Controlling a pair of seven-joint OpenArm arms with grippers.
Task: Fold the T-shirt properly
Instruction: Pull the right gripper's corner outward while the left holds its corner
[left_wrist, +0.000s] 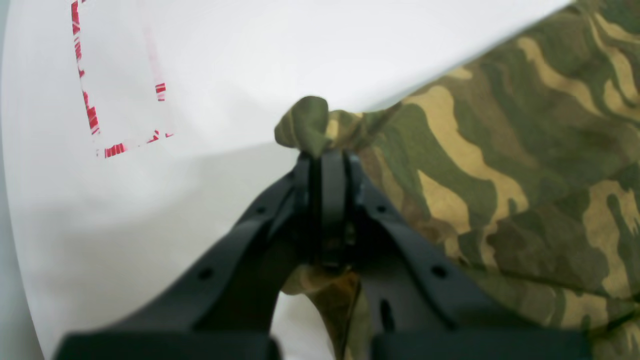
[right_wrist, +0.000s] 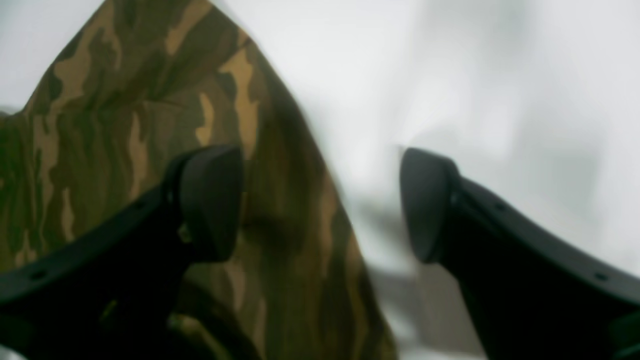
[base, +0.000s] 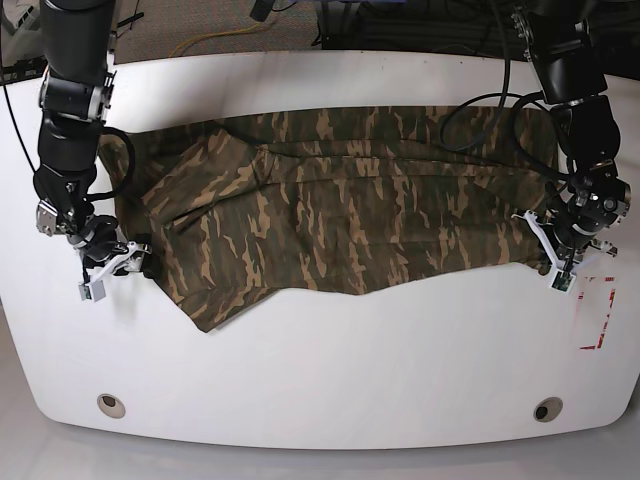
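Observation:
The camouflage T-shirt (base: 330, 215) lies spread sideways over the white table (base: 330, 370), with wrinkles and a folded flap at the left. My left gripper (left_wrist: 325, 157) is shut on a bunched bit of the T-shirt's edge (left_wrist: 310, 122); in the base view the left gripper (base: 541, 238) is at the cloth's right edge. My right gripper (right_wrist: 320, 205) is open, with the T-shirt (right_wrist: 150, 100) behind one finger (right_wrist: 210, 200) and blurred. In the base view the right gripper (base: 133, 258) is at the T-shirt's left edge.
Red tape marks (base: 596, 311) lie on the table just right of the left gripper, and they also show in the left wrist view (left_wrist: 92, 112). Two round holes (base: 111, 405) (base: 546, 410) sit near the table's front edge. Cables hang behind the table.

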